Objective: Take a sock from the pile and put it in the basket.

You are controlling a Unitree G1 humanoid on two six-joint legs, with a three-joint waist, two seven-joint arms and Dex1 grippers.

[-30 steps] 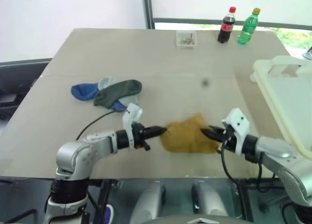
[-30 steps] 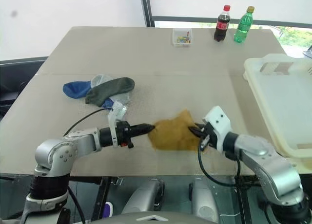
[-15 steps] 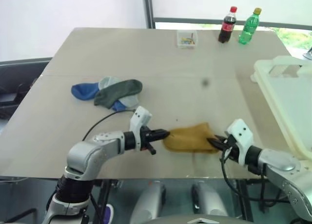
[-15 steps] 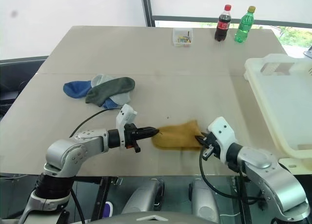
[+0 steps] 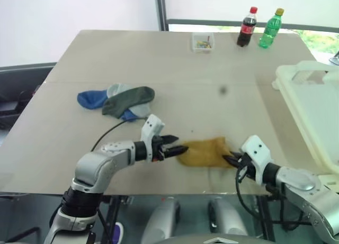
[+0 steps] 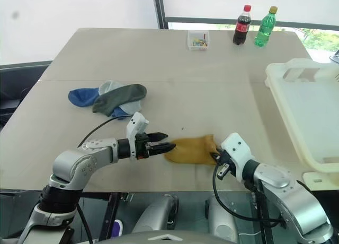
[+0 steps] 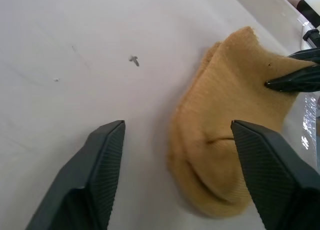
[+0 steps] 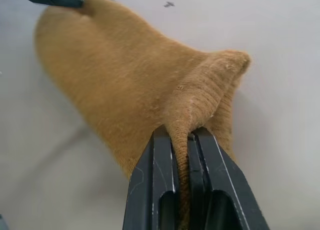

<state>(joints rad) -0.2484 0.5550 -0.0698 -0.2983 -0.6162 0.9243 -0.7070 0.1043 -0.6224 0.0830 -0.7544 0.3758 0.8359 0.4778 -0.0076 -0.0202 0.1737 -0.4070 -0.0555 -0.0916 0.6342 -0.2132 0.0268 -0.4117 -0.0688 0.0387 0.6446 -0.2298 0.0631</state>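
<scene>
Right gripper (image 8: 181,140) clamped on a fold of the mustard sock (image 5: 204,151), pinching only a narrow ridge at its right end. Left gripper (image 7: 175,135) spread wide at the sock's left end, holding nothing, one finger hanging over the fabric and one over bare bench (image 5: 222,63). Sock lying low centre of the head view, near the front edge. Pile (image 5: 119,101) of blue and grey socks resting well apart, upper left of the sock. Basket (image 5: 312,103) standing at the right edge, beyond the sock.

Risks, as a judgement: thin pinch liable to slip once lifted; loose left end could snag an open left finger; a low carry could drag fabric against the basket rim and drop it outside.
</scene>
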